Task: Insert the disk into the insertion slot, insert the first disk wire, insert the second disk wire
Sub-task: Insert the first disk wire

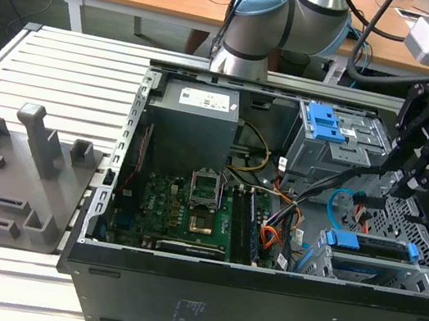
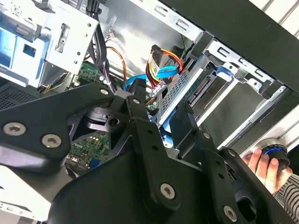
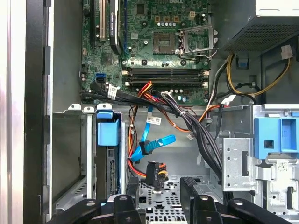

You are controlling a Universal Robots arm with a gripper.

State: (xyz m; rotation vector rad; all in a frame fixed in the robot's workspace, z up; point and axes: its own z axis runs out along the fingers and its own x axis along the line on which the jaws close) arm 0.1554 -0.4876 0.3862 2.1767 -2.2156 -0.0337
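The disk (image 1: 370, 244) sits in the insertion slot (image 1: 316, 266) at the exterior view's right, with its long axis along the case's (image 1: 256, 301) near wall. The gripper (image 3: 161, 184) hovers beside the disk, jaws spread, with a black wire plug (image 3: 154, 173) between them.

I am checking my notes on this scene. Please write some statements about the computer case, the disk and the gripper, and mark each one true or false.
1. The disk sits in the insertion slot. True.
2. The computer case is closed by a side panel. False: it is open, and the motherboard shows.
3. The gripper hangs over the grey fixture. False: it hangs over the case at the exterior view's right, near the disk. The fixture lies at the exterior view's left.
4. A hand shows in the second wrist view, beyond the case's edge. True.
5. A blue cable lies inside the case. True.
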